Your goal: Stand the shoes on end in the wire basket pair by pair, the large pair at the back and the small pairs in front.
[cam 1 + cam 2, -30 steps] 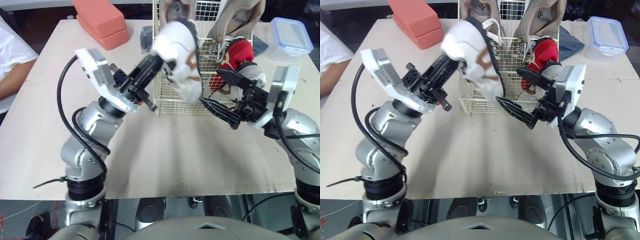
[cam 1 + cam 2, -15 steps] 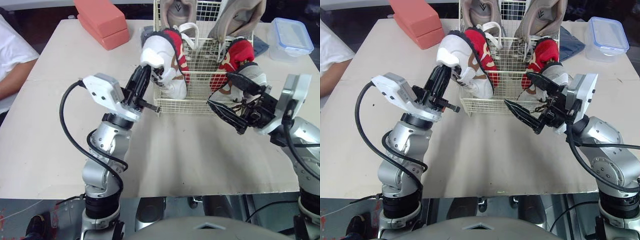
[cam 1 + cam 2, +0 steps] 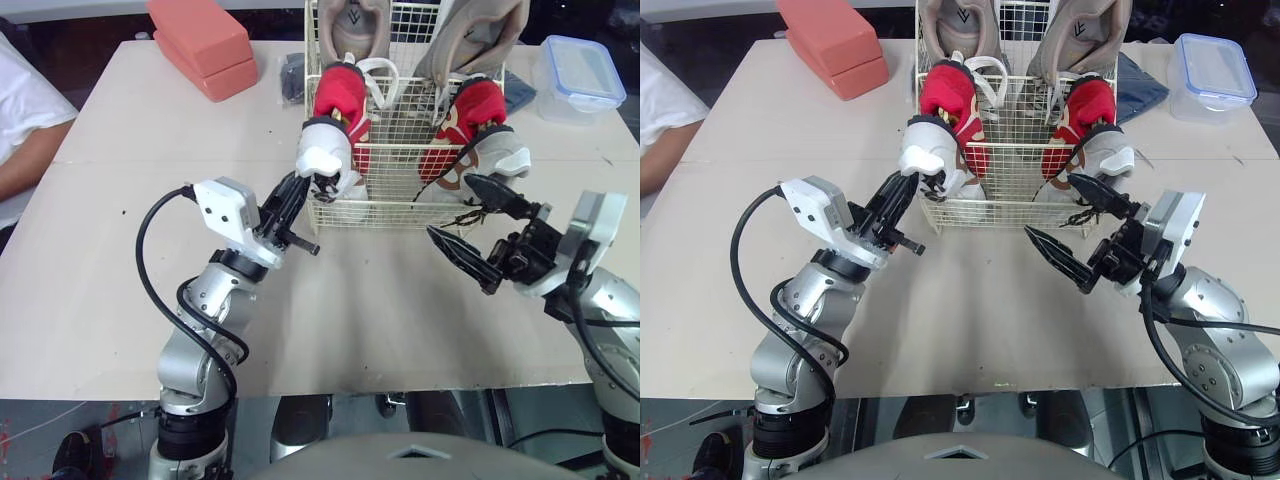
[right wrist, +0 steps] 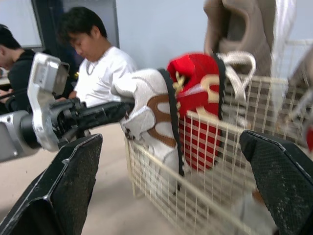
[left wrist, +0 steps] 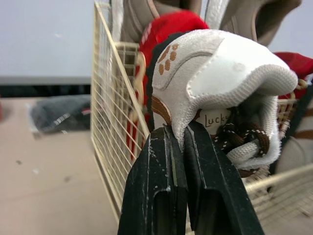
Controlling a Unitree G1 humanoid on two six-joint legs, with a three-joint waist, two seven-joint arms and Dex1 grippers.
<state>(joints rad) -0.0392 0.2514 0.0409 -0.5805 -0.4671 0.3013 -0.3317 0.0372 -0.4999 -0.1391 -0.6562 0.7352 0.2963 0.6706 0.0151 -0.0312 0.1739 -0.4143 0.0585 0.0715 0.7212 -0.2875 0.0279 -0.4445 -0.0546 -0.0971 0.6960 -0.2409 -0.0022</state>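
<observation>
– Down into the wire basket (image 3: pixel 385 192) goes the small shoe (image 3: pixel 325 155). A second ago it swung above the rim; now it sits in the basket's front left corner, tilted, its white heel over the front rim.

– Holding it?

– Yes. My left pincer (image 3: pixel 302 180) is clenched on the heel collar from outside the front wall, I judge so the shoe can't topple before it settles.

– And the right?

– My right pincer (image 3: pixel 450 206) hangs released over the counter (image 3: pixel 100 250), just before the basket's front right corner, where the other small shoe (image 3: pixel 480 130) stands. It's probably ready to steady either. The large tan pair (image 3: pixel 352 25) fills the basket's back.
</observation>
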